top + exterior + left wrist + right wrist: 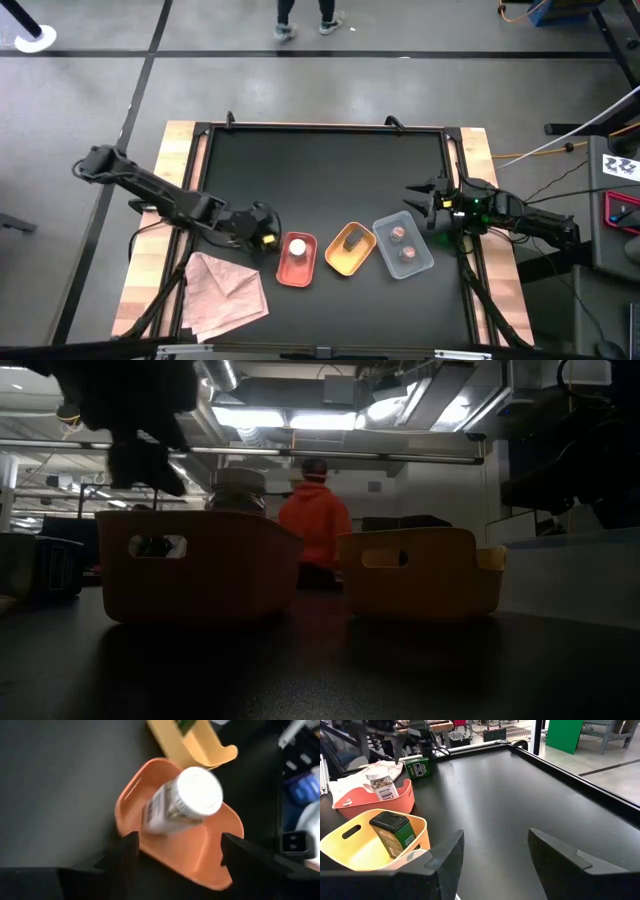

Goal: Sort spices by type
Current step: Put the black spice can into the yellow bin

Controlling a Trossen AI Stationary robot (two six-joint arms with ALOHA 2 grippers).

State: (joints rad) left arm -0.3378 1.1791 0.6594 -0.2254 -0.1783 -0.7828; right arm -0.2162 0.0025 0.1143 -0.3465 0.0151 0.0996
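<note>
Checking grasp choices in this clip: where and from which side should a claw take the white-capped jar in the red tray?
Grip the white-capped jar around its round white cap, coming straight down from above. It stands upright in the red tray, whose walls hide its lower body from the sides. The open left claw is right beside that tray.

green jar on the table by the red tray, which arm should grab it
Left: the left gripper, open, is right beside the green jar and red tray; the right gripper waits past the grey tray.
</note>
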